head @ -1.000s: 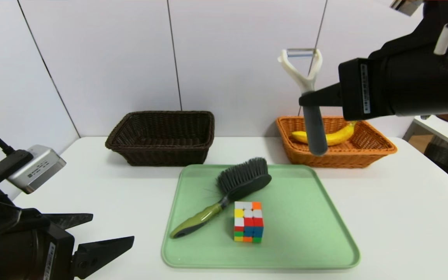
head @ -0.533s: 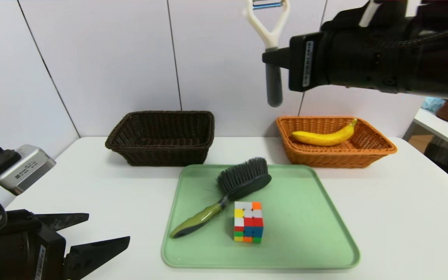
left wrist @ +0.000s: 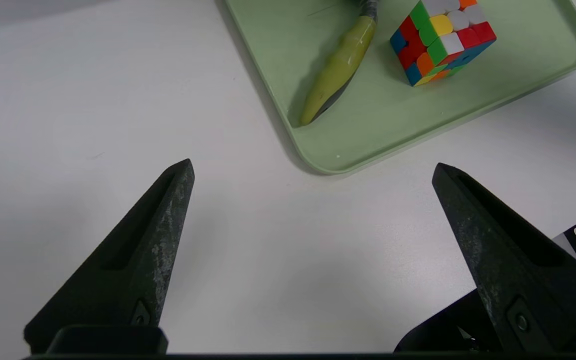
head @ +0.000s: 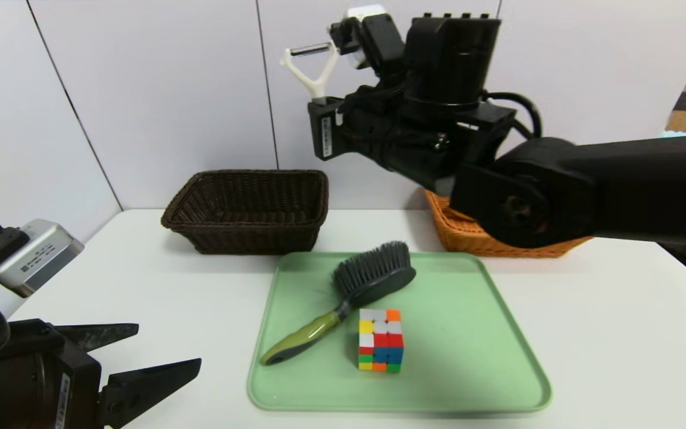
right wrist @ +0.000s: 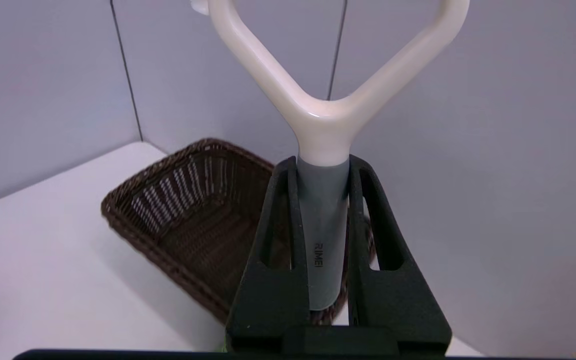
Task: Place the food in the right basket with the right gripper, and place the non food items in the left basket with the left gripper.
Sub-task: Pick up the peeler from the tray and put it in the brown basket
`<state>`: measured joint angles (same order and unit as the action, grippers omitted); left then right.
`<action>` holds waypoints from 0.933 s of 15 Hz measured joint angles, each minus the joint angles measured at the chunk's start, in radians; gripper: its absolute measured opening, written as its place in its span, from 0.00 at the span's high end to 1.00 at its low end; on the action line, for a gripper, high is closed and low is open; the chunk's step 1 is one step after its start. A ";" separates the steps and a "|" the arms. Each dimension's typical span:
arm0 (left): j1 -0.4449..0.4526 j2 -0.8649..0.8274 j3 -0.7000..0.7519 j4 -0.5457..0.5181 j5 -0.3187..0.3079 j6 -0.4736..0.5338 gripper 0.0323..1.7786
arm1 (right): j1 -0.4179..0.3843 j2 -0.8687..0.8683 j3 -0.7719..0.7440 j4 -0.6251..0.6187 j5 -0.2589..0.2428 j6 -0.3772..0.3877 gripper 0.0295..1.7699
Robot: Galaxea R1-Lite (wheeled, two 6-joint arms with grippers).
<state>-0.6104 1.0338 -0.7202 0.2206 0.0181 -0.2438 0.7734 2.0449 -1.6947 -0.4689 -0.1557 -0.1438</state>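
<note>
My right gripper (head: 321, 100) (right wrist: 323, 162) is shut on the grey handle of the peeler (head: 313, 70) (right wrist: 323, 215). It holds the peeler high in the air, white fork upward, above and just right of the dark brown left basket (head: 245, 211) (right wrist: 168, 210). The right arm hides the banana and most of the orange right basket (head: 456, 238). The brush (head: 373, 274) (left wrist: 340, 65) and the puzzle cube (head: 380, 339) (left wrist: 440, 37) lie on the green tray (head: 468, 357) (left wrist: 368, 135). My left gripper (head: 170, 345) (left wrist: 313, 165) is open and empty, well above the table at the tray's near-left corner.
The left basket holds nothing that I can see. White table (head: 617, 333) stretches to the right of the tray and between the tray and the left basket. A grey wall stands close behind both baskets.
The right arm has swung left with the peeler, from over the orange basket to above the dark basket's right end, and now covers the banana. The left gripper has hardly moved.
</note>
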 joint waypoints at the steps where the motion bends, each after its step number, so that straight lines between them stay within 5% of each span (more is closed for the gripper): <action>1: 0.000 0.000 0.000 0.000 0.001 0.000 0.05 | 0.000 0.056 -0.058 -0.030 0.001 -0.005 0.88; 5: 0.000 -0.004 0.000 0.000 0.003 -0.003 0.05 | 0.004 0.257 -0.245 -0.065 0.012 -0.020 0.88; 14: 0.000 -0.022 0.040 -0.001 0.006 0.000 0.05 | -0.001 0.411 -0.275 -0.064 0.039 -0.023 0.88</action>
<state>-0.6104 1.0121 -0.6802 0.2198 0.0238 -0.2434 0.7721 2.4564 -1.9696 -0.5334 -0.1164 -0.1672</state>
